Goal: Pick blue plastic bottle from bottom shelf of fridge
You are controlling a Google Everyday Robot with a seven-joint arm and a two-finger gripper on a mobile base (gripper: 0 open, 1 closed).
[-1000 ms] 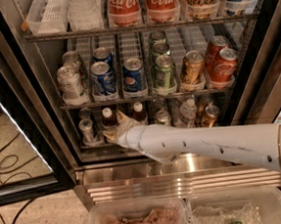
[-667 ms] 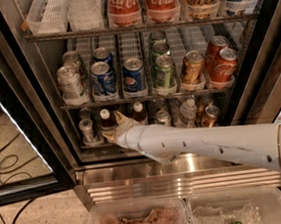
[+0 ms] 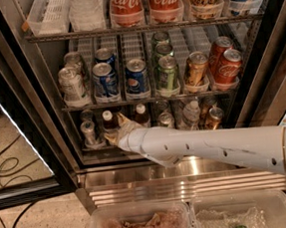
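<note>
Our gripper (image 3: 115, 129) reaches onto the bottom shelf (image 3: 93, 146) of the fridge (image 3: 113, 178), right at the bottle (image 3: 108, 121), lined up to grab. Whether it's gripping, we can't tell.

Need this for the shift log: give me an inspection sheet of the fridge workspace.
Surface: bottom shelf of the fridge, split into narrow lanes.
Job's things: blue plastic bottle, white cap, dark contents, upright in a left lane.
Clutter: silver can, second white-capped bottle and clear water bottle on the same shelf; drink cans on the rack above.
Grippers: gripper reaches into the bottom shelf at the blue plastic bottle, fingers spread; contact cannot be told.
Cables: dark cables looped on the floor, left.
Surroundings: glass door open; clear bins below.
</note>
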